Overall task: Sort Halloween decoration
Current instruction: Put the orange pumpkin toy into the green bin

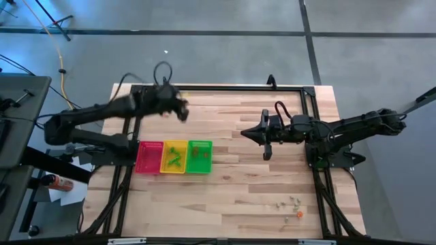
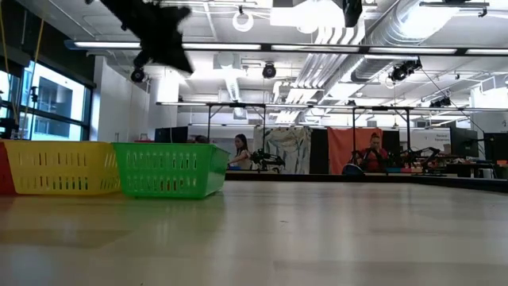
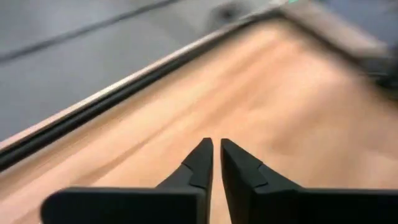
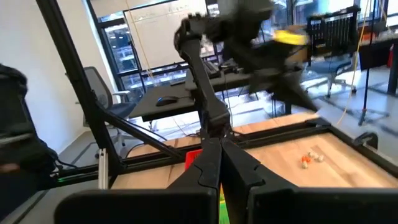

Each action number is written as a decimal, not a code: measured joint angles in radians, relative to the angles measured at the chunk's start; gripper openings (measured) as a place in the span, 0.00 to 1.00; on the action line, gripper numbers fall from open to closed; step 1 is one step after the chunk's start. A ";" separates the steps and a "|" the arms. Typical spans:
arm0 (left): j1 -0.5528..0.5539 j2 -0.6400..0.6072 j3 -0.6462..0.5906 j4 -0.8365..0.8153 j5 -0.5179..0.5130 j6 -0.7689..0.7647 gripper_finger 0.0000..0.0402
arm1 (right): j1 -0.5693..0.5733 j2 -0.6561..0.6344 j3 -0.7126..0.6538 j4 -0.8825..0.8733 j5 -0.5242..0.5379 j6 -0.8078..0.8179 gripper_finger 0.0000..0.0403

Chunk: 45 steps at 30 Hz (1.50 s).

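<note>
We see the unsorted Halloween decoration [image 1: 291,204], a small scatter of pale, green and orange trinkets, lying at the near right corner of the counter [image 1: 231,190], well apart from both arms. The right pincer [image 1: 245,134] hovers over mid-counter, pointing left, its fingers closed to a thin slit and holding nothing; the scatter lies nearer and to the right of it, back toward that arm's own base. The left pincer [image 1: 184,109], equally closed and empty, hangs over the far left. The red tray [image 1: 149,157], yellow tray [image 1: 174,157] and green tray [image 1: 199,156] sit left of centre. We judge the right arm nearer the trinkets.
</note>
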 joint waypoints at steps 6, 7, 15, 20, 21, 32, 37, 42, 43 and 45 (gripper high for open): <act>0.325 0.126 0.027 -0.234 0.029 -0.105 0.17 | 0.000 0.000 0.000 -0.011 0.000 0.058 0.00; 0.360 0.143 0.009 -0.242 0.049 -0.122 0.20 | 0.000 0.000 0.000 -0.011 0.000 0.062 0.00; 0.443 0.239 -0.217 -0.195 0.072 -0.340 0.37 | 0.000 0.000 0.000 -0.029 0.000 0.065 0.00; 0.444 0.245 -0.315 -0.054 0.117 -0.435 0.42 | 0.000 0.000 0.000 -0.055 0.000 0.065 0.00; 0.444 0.243 -0.321 -0.031 0.121 -0.450 0.43 | 0.000 0.000 0.000 -0.055 0.000 0.065 0.00; 0.493 0.241 -0.326 0.044 0.055 -0.533 0.43 | 0.000 0.000 0.000 -0.069 -0.005 0.074 0.00; 0.515 0.261 -0.326 0.041 0.060 -0.561 0.43 | 0.000 0.000 0.000 -0.074 -0.005 0.073 0.00; 0.510 0.317 -0.326 0.080 0.087 -0.578 0.43 | 0.000 0.000 0.000 -0.074 -0.006 0.073 0.00; 0.508 0.329 -0.326 0.084 0.088 -0.580 0.43 | 0.000 0.000 0.000 -0.074 -0.006 0.073 0.00; 0.507 0.354 -0.326 0.087 0.088 -0.593 0.43 | 0.000 0.000 0.000 -0.074 -0.006 0.073 0.00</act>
